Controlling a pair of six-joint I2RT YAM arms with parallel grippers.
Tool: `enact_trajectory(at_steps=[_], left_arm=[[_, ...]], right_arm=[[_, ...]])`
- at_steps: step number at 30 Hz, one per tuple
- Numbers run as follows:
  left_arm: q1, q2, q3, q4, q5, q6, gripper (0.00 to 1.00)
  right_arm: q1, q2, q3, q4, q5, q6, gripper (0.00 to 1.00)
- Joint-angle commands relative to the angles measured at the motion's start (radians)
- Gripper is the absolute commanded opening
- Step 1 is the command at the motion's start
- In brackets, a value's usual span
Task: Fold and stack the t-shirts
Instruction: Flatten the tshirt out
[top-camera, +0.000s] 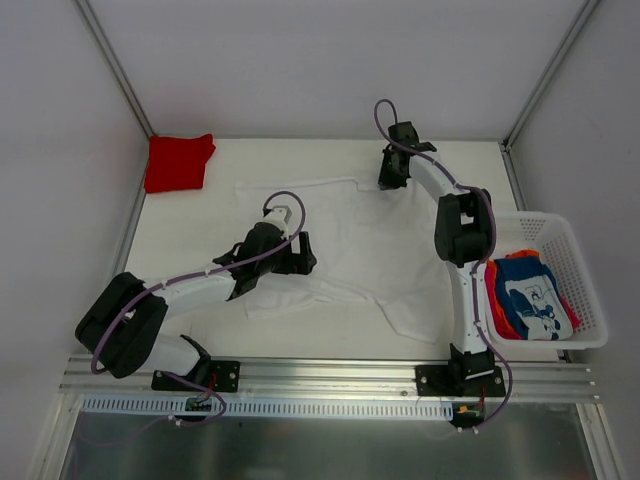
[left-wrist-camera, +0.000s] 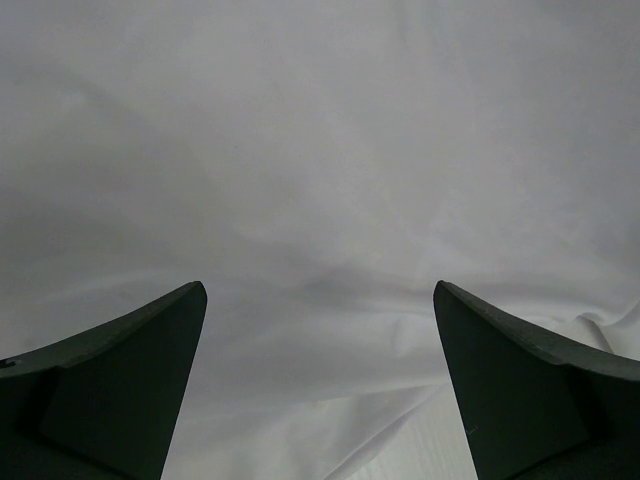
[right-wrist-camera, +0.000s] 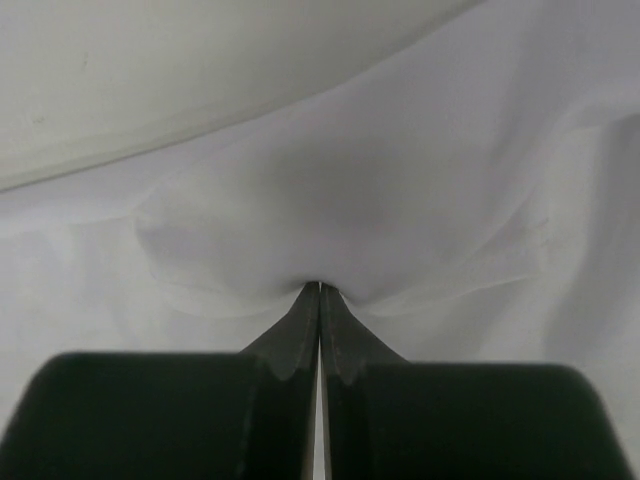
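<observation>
At the table's middle the white tee (top-camera: 350, 235) lies spread out and rumpled, its near side toward the arm bases and its far edge by the right gripper (right-wrist-camera: 320, 286). That claw is closed, jaws pressed flat together on a small pucker of the tee's far edge, and the bite looks thin. The left gripper (left-wrist-camera: 318, 292) stands wide open over the tee's left part, holding nothing. The red tee (top-camera: 178, 162) sits folded at the far left corner, well apart, and the blue tee (top-camera: 530, 295) rests on the orange-red tee (top-camera: 495, 300) in the basket (top-camera: 588, 262) at the right. The main risk is that the pinched pucker slides out once the right arm lifts or pulls, because so little cloth is caught. If the left claw closes where it is, it could gather a bunch from mid-cloth instead of an edge, which would leave the fold crooked. A pull by one arm alone could also drag the whole tee across the table. White cloth on a white table makes the tee's outline faint, especially along the far edge. The left arm covers part of the hem, and I cannot tell whether the left fingertips touch the cloth or hang just above it. The orange-red tee shows only as a strip beside the blue one.
</observation>
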Motion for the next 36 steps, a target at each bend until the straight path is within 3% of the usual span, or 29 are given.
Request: enact_trajectory(at_steps=[1, 13, 16, 22, 26, 36], left_arm=[[-0.017, 0.017, -0.001, 0.043, -0.022, -0.012, 0.99], [-0.043, 0.034, -0.021, 0.047, -0.033, -0.001, 0.99], [-0.046, 0.037, -0.029, 0.047, -0.036, -0.001, 0.99], [-0.056, 0.052, -0.030, 0.049, -0.036, 0.002, 0.99], [-0.063, 0.075, -0.029, 0.055, -0.033, 0.003, 0.99], [-0.081, 0.132, -0.030, 0.076, -0.049, 0.010, 0.98]], right_arm=[[-0.022, 0.048, 0.092, 0.008, -0.054, 0.026, 0.00], [-0.080, 0.200, 0.256, 0.075, -0.130, 0.115, 0.03], [-0.105, 0.214, 0.262, 0.163, -0.149, 0.178, 0.09], [-0.126, 0.239, 0.283, 0.336, -0.138, 0.264, 0.39], [-0.130, 0.269, 0.319, 0.402, -0.106, 0.301, 0.52], [-0.120, 0.309, 0.348, 0.652, -0.025, 0.344, 0.55]])
